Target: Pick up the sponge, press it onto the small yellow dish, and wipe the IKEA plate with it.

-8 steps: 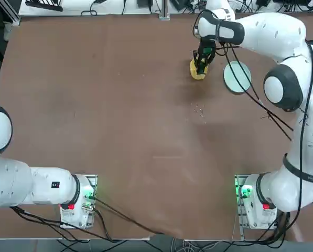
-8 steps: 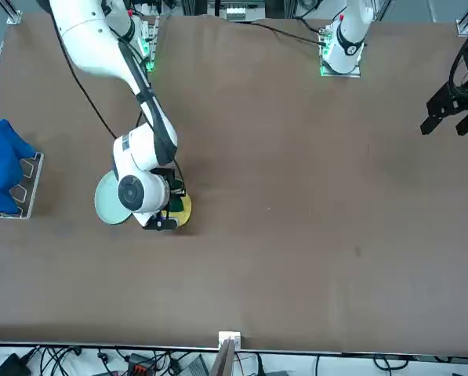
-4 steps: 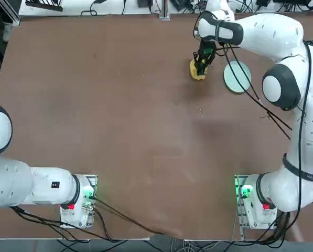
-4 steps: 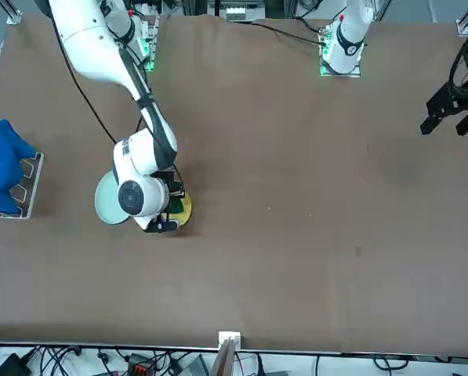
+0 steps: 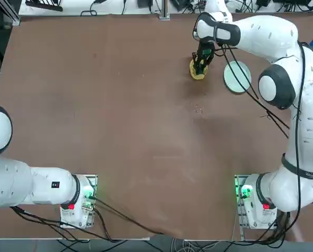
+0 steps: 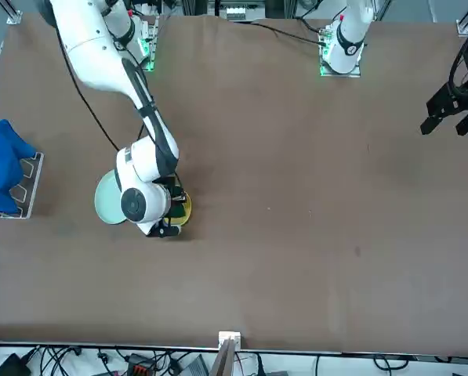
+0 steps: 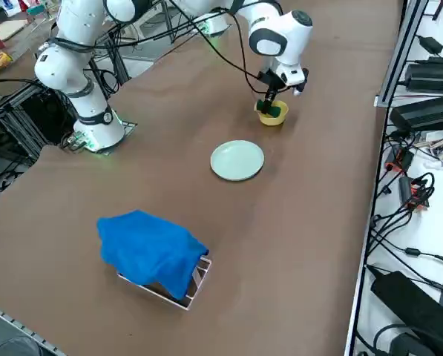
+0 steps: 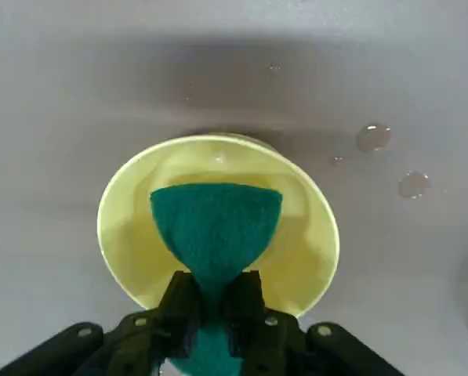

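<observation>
Brown table (image 5: 119, 115), right end effector (image 8: 214, 301) clamped on sponge (image 8: 215, 223), inside small yellow dish (image 8: 308, 254)

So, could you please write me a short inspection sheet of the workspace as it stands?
Surface: brown table, a few droplets beside the dish.
Job's things: sponge pressed into small yellow dish; IKEA plate bare.
Clutter: blue cloth draped over a metal stand.
End effector: right end effector shut on the sponge, over the dish.
Cables: run along the right arm and table edges.
Surroundings: equipment beyond the table.
</observation>
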Robot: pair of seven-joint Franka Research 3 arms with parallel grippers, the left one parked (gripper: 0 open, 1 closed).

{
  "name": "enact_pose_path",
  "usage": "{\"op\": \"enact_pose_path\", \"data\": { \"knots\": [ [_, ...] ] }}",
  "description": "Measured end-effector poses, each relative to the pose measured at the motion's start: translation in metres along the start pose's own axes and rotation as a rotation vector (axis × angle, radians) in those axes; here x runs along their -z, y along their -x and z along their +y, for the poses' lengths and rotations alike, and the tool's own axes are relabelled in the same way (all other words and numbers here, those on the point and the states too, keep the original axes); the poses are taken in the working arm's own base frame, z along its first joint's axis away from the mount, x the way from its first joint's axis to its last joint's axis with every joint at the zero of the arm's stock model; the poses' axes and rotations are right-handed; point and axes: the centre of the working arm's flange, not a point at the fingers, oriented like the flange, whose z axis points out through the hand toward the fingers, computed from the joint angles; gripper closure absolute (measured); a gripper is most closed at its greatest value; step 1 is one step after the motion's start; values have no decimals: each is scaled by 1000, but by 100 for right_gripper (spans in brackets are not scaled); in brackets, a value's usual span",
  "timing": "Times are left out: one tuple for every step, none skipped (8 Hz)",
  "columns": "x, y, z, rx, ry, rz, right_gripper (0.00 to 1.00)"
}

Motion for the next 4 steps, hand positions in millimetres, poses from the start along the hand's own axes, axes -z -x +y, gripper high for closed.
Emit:
{"op": "enact_pose_path", "data": {
  "knots": [
    [-2,-2,0,0,-1,0,78],
    [-4,-4,0,0,-1,0,78],
    [-5,-6,-1,1,-2,1,78],
    [-6,-8,-1,1,-3,1,78]
  ]
}}
